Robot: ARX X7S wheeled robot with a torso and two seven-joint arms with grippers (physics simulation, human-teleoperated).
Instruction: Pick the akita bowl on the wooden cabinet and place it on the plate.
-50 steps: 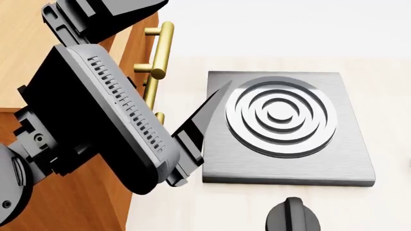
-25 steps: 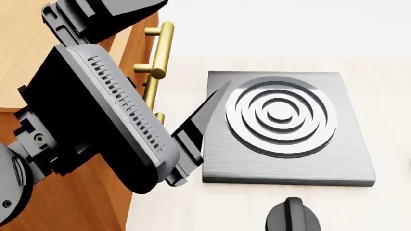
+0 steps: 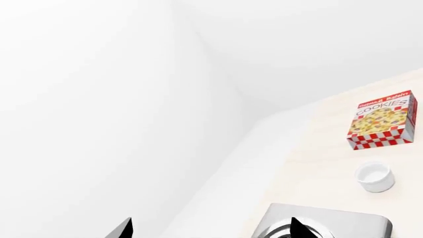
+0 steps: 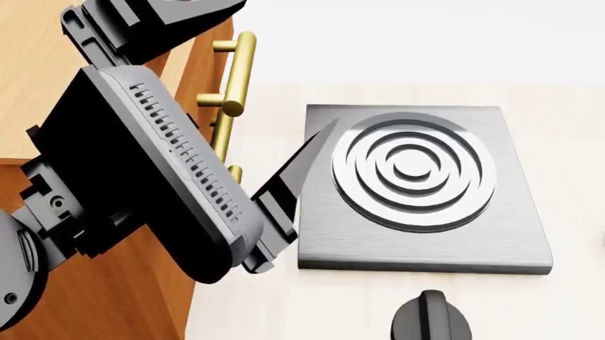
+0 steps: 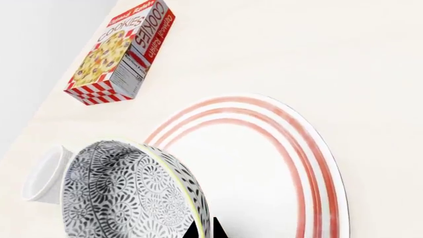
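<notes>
Right wrist view shows the akita bowl (image 5: pixel 132 193) held tilted by its rim in the right pincer (image 5: pixel 205 232), whose dark fingertips are closed on the rim at the picture's lower edge. The bowl is carried over the plate (image 5: pixel 310 163), which lies flat on the pale bench (image 5: pixel 330 59); whether the bowl touches the plate cannot be told. A cookie box (image 5: pixel 122 52) and a small white cup (image 5: pixel 43 178) stand near the plate. In the head view the wooden cabinet (image 4: pixel 28 85) with its brass handles (image 4: pixel 236 71) is seen beside a grey stove (image 4: pixel 426 191), and the left arm (image 4: pixel 142 177) fills much of the frame. The left pincer (image 3: pixel 211 229) is seen open and empty, its two tips wide apart. The pick is judged done and the carry nearly so; lowering the bowl onto the plate and releasing it are left.
</notes>
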